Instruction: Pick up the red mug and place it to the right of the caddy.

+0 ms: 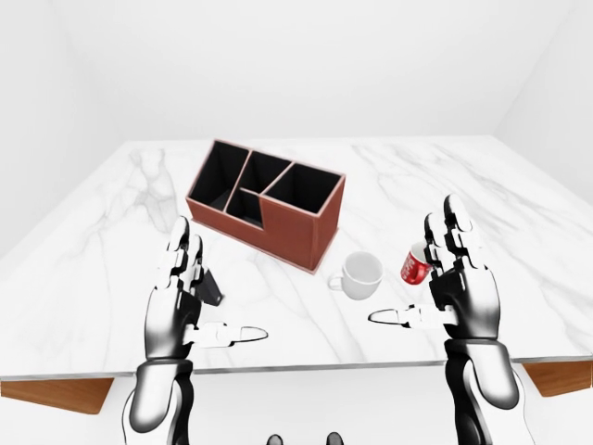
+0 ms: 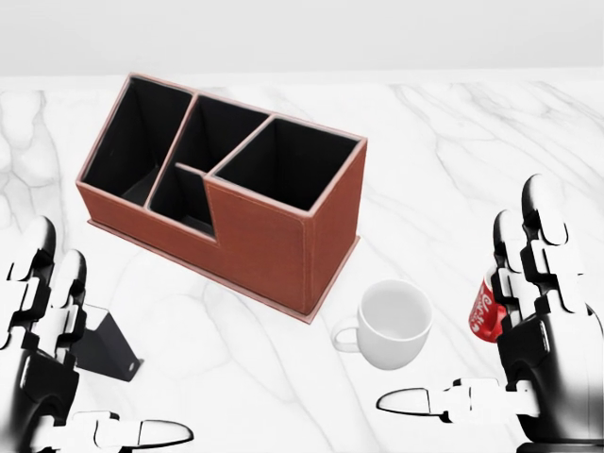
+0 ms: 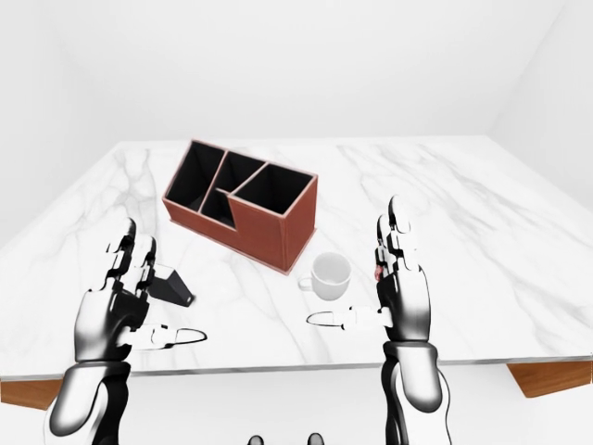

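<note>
red mug (image 1: pixel 414 268): upright on table (image 1: pixel 519 213), right of white mug (image 2: pixel 396 324), ungrasped
caddy (image 2: pixel 226 203): left of centre, at the back
right hand (image 1: pixel 459 289): fingers spread wide, near red mug, empty
left hand (image 1: pixel 181 301): spread, empty
progress: pick and place both remain

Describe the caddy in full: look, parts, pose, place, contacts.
The caddy is a reddish-brown, leather-looking box with black lining, standing upright and skewed on the marble table. Dividers split it into four open compartments: one tall, large one at its right end, and three in the lower part. All look empty. A thin base rim runs around its foot. Nothing touches it but the table; the white mug stands apart.
</note>
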Tool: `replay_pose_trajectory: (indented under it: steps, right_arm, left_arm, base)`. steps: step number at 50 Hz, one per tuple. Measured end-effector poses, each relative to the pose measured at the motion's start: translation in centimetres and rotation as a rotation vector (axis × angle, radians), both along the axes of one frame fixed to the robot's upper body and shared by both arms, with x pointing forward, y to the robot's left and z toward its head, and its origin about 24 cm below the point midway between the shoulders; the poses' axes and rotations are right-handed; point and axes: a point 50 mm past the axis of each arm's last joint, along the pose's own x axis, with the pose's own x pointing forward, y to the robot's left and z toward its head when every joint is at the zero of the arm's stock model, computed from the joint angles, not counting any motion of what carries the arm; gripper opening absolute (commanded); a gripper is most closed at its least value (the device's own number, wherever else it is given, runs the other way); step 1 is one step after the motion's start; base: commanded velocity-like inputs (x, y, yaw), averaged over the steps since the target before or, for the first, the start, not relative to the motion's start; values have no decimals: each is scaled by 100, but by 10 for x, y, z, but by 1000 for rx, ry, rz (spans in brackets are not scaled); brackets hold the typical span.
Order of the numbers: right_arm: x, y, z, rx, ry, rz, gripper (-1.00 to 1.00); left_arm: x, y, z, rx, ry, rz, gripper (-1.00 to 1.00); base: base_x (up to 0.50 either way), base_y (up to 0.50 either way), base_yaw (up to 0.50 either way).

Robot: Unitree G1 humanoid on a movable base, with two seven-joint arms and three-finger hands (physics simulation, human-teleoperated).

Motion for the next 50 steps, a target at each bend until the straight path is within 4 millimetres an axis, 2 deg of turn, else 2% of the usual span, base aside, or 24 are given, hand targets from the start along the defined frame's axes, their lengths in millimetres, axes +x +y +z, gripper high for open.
replay_pose_trajectory:
  steps: [26, 50]
  right_arm:
    - [-1, 1, 0, -1, -1, 4, 100]
    - [-2, 1, 0, 19, 2, 22, 100]
  left_arm:
    - [-2, 0, 5, 0, -21, -1, 100]
    - [-6, 2, 9, 3, -37, 1, 100]
  base:
    - [50, 0, 0]
    - [0, -5, 0]
